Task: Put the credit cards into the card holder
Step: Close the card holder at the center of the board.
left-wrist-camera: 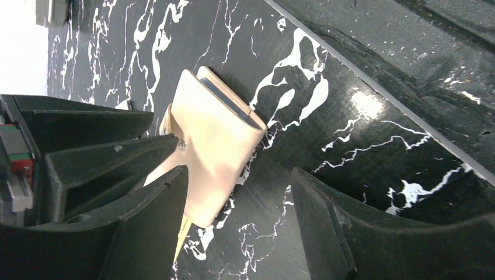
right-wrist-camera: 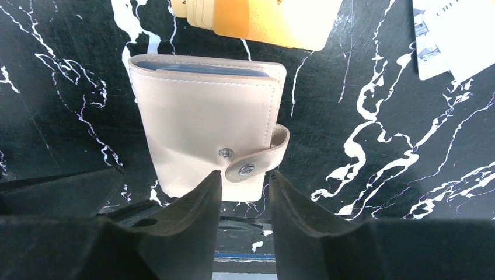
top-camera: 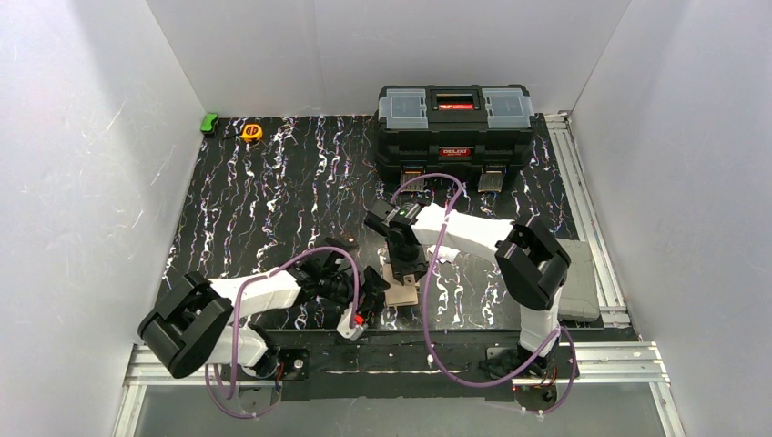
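Observation:
The cream card holder (right-wrist-camera: pixel 204 122) lies closed on the black marbled table, its snap tab (right-wrist-camera: pixel 257 164) off its stud. It also shows in the top view (top-camera: pixel 401 294) and the left wrist view (left-wrist-camera: pixel 219 146). My right gripper (right-wrist-camera: pixel 244 178) hangs over its near edge, jaws narrowly open either side of the tab. The orange card (right-wrist-camera: pixel 274 20) lies just beyond the holder on paler cards. My left gripper (left-wrist-camera: pixel 239 195) is wide open beside the holder, one finger (left-wrist-camera: pixel 152 210) over its edge and a yellow card edge (left-wrist-camera: pixel 181 239). The black card is out of view.
A big black toolbox (top-camera: pixel 455 132) stands at the back. A yellow tape measure (top-camera: pixel 252 132) and a green object (top-camera: pixel 209 123) lie at the back left. A white card (right-wrist-camera: pixel 455 35) lies right of the orange one. A grey pad (top-camera: pixel 580 282) sits at the right edge.

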